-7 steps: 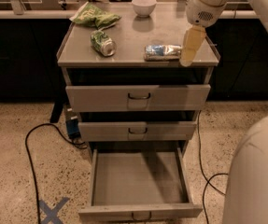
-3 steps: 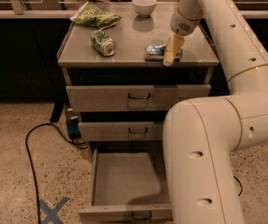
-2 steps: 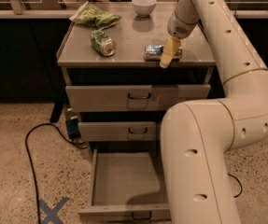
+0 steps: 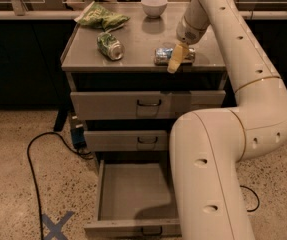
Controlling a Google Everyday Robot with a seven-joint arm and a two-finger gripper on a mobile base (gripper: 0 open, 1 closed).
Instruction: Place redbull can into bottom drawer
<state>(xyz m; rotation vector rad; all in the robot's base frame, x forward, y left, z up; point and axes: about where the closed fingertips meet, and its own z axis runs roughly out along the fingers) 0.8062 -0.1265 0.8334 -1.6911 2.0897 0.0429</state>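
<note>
The redbull can (image 4: 162,55) lies on its side on the grey cabinet top, right of centre. My gripper (image 4: 175,59) hangs from the arm right at the can's front, over its middle, and hides part of it. The can still rests on the top. The bottom drawer (image 4: 128,189) is pulled wide open below, its grey floor bare; my arm's big white link covers its right side.
A green can (image 4: 110,46) lies on the top to the left, a green chip bag (image 4: 102,18) and a white bowl (image 4: 154,6) behind. The top drawer (image 4: 148,104) and middle drawer (image 4: 133,140) stick out slightly. A black cable (image 4: 32,159) and blue tape X (image 4: 57,225) are on the floor.
The gripper has moved left and lower, from the can's right end to over its middle. The arm has swung in and now fills the right of the view.
</note>
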